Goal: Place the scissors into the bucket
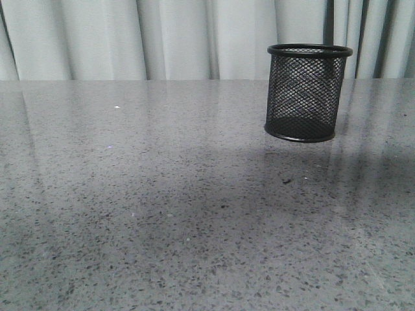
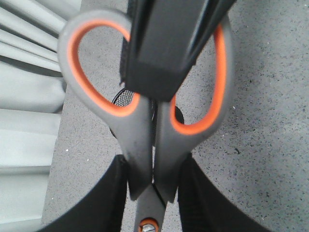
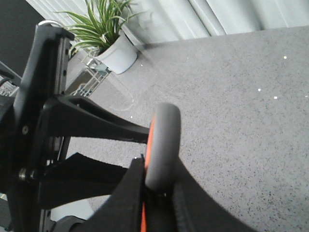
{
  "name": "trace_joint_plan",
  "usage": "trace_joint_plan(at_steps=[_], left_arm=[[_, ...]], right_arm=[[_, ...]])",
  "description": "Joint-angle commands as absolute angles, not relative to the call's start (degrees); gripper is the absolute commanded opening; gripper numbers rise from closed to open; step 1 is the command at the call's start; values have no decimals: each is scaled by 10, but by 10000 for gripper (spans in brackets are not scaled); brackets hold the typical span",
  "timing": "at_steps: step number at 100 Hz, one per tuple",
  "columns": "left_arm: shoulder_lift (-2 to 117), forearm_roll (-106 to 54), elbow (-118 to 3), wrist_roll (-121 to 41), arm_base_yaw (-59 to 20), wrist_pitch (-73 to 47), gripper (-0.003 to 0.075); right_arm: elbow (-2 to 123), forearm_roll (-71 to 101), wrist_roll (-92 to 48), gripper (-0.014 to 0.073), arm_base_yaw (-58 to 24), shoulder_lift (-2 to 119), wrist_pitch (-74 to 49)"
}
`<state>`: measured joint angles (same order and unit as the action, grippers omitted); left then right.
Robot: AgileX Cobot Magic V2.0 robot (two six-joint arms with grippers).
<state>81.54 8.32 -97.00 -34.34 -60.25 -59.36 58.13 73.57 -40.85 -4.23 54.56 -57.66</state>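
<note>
The bucket [image 1: 306, 92], a black wire-mesh cup, stands upright on the grey table at the back right of the front view. Neither arm shows in that view. In the left wrist view my left gripper [image 2: 154, 191] is shut on the scissors [image 2: 140, 140], pinching the grey shanks just above the orange pivot. A bit of the bucket's mesh [image 2: 126, 98] shows behind the handles. My right gripper [image 2: 161, 48] reaches in over the orange-lined loops. In the right wrist view my right gripper [image 3: 159, 193] is shut on a handle loop of the scissors [image 3: 161, 145]. The blades are hidden.
The speckled grey table [image 1: 162, 214] runs back to a pale curtain [image 1: 194, 39]. A potted plant [image 3: 113, 41] stands on the table at its far corner in the right wrist view. The left arm's black frame [image 3: 53, 125] is close beside my right gripper.
</note>
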Motion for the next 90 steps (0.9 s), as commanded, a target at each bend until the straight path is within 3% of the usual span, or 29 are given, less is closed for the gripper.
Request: trace_joint_plan(at_steps=[1, 15, 22, 52, 90], left_arm=[[797, 83, -990, -332, -607, -559, 148], [797, 85, -990, -308, -602, -555, 488], [797, 87, -990, -289, -591, -548, 575], [775, 74, -990, -271, -465, -563, 480], [669, 19, -990, -271, -260, -598, 473]], right_arm=[[599, 756, -424, -67, -39, 543, -567], [599, 753, -424, -66, -39, 543, -563], [599, 750, -424, -66, -39, 545, -557], [649, 657, -392, -48, -39, 587, -529], [819, 364, -233, -48, -35, 664, -524]])
